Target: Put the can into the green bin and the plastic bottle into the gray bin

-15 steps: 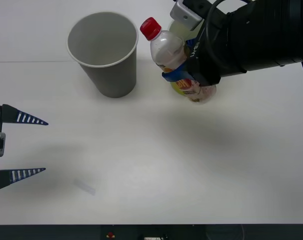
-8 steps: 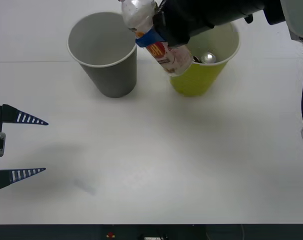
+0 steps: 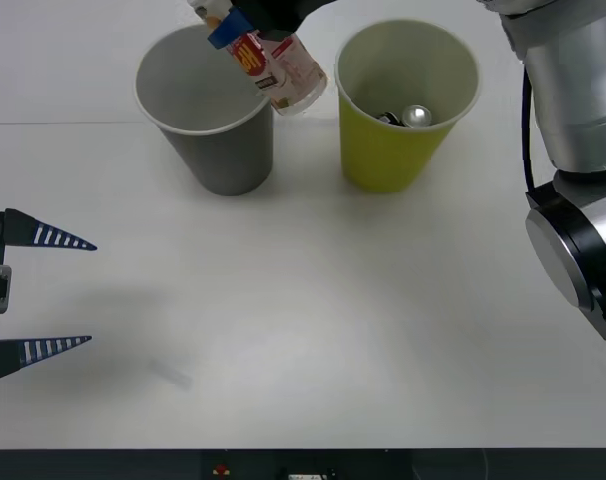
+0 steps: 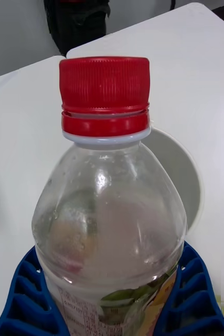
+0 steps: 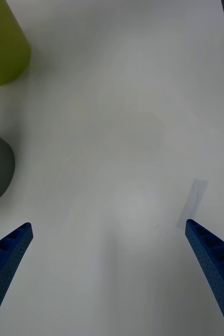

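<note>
Compared with a second before, the plastic bottle [image 3: 273, 68] had travelled left across the table [image 3: 313, 300]: it was first in front of the green bin [image 3: 403, 110], then between the two bins, and now it hung tilted over the near right part of the gray bin's [image 3: 208, 105] rim, its base end pointing toward the green bin. The carry was almost finished – in my judgement only the release over the gray opening remained.

The can [image 3: 415, 116] already lay inside the green bin, its silver top visible at the bottom, so that half of the task looked done.

The right gripper [image 4: 112, 294] was clamped on the bottle: in the right wrist view the blue ribbed fingers [image 4: 22, 294] pressed both sides of the clear body, below the shoulder and the red cap [image 4: 104, 94], with the pale rim of the gray bin behind the bottle's neck. In the front view the gripper itself was mostly cut by the top edge, so how well the bottle was centred over the opening I cannot say exactly; it seemed nearer to the rim than to the middle.

The left gripper [image 3: 43, 295] waited raised at the left edge of the table, its fingers wide apart and holding nothing – bare table between them.
</note>
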